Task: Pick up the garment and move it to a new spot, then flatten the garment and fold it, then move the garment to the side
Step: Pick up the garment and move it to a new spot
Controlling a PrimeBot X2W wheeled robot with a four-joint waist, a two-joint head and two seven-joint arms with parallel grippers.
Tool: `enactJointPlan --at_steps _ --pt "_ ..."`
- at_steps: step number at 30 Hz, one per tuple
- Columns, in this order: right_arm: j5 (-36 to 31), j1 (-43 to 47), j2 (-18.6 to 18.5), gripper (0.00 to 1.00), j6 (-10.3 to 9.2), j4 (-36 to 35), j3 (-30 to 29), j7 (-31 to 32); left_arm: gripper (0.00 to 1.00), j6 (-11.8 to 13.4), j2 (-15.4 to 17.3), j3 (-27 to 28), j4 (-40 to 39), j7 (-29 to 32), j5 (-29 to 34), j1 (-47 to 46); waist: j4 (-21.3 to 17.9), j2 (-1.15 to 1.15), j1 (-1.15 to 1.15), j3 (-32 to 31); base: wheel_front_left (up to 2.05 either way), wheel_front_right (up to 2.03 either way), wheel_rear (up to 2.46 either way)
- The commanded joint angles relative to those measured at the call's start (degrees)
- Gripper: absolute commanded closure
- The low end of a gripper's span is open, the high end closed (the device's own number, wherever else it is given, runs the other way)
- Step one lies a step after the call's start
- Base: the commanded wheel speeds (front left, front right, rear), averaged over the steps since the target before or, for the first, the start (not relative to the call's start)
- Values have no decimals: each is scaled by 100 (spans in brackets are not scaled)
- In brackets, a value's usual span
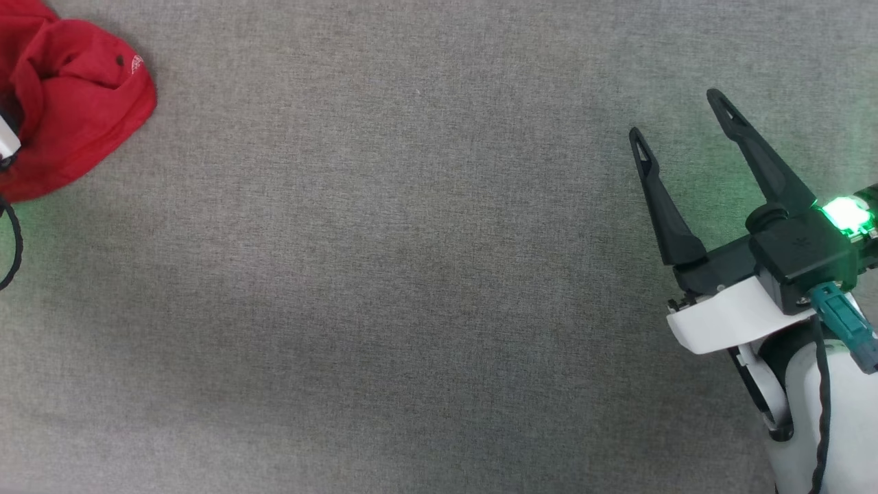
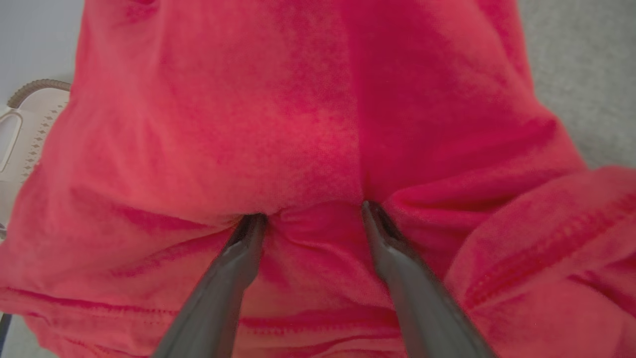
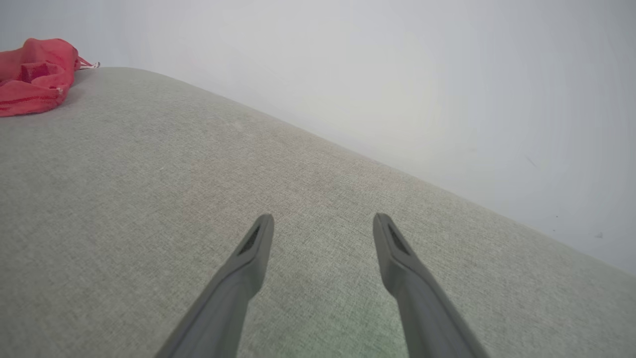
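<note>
The red garment (image 1: 68,103) lies crumpled at the far left of the grey cloth surface (image 1: 411,274), and it shows far off at the upper left of the right wrist view (image 3: 35,77). In the left wrist view my left gripper (image 2: 313,211) stands open with both fingertips pressed into the red garment (image 2: 298,124), a small bunch of fabric between them. My right gripper (image 1: 679,113) hovers open and bare over the surface at the right, far from the garment; its spread fingers (image 3: 256,238) show above plain cloth.
A pale wall (image 3: 397,74) rises beyond the surface's far edge. A white, patterned object (image 2: 25,134) sits at the left edge of the left wrist view. A black cable (image 1: 10,240) loops at the head view's left edge.
</note>
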Motion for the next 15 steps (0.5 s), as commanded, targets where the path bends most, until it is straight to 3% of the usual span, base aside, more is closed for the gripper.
enactJointPlan --at_steps 1,7,8,9,10,15 --pt "-21 -93 -8 0 -2 -41 -8 26 0 -39 -466 -111 205 258 -83 321 18 0 0 33 0 0 0" --pt "-29 -119 -20 0 -2 -98 12 73 0 -44 -615 -206 235 432 -182 492 24 0 0 74 0 0 0" --pt "-38 -123 -20 0 -2 -113 -6 83 6 -30 -590 -211 245 376 -195 524 35 0 0 85 0 0 0" --pt "-48 -115 -16 0 -2 -112 -14 81 91 -31 -579 -223 248 324 -192 523 45 0 0 86 0 0 0" --pt "-49 -109 -7 0 -2 -111 -30 78 100 -32 -551 -229 243 244 -193 486 59 0 0 82 0 0 0" --pt "-27 -73 39 0 -2 -33 -90 15 100 -36 -321 -269 111 -205 -126 216 141 0 0 -38 0 0 0"
